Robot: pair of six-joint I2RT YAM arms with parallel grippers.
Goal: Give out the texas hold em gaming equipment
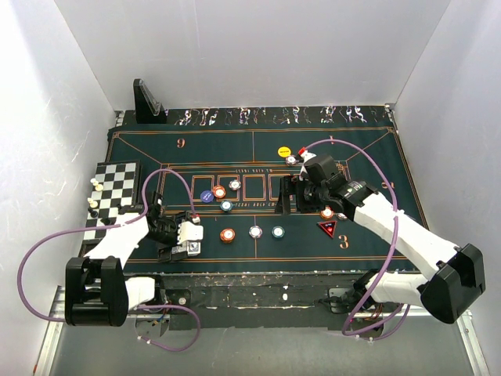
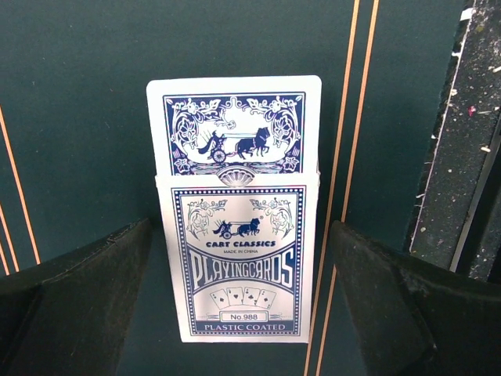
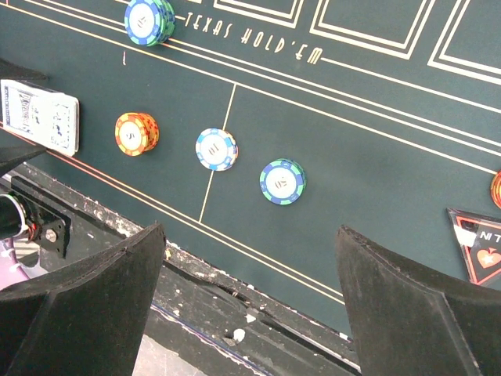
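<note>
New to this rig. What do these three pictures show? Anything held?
Two robot arms are bolted at the table's near edge, each ending in a two-finger pincer. The top picture is from a fixed camera above and behind them; the other two from cameras on the wrists. A green Texas Hold'em mat holds poker chips, a red triangular marker, a yellow disc; a chequered board lies at its left. The left pincer hangs open over a playing-card box, a finger on either side. The right pincer is open above the mat. Nothing is held.
</note>
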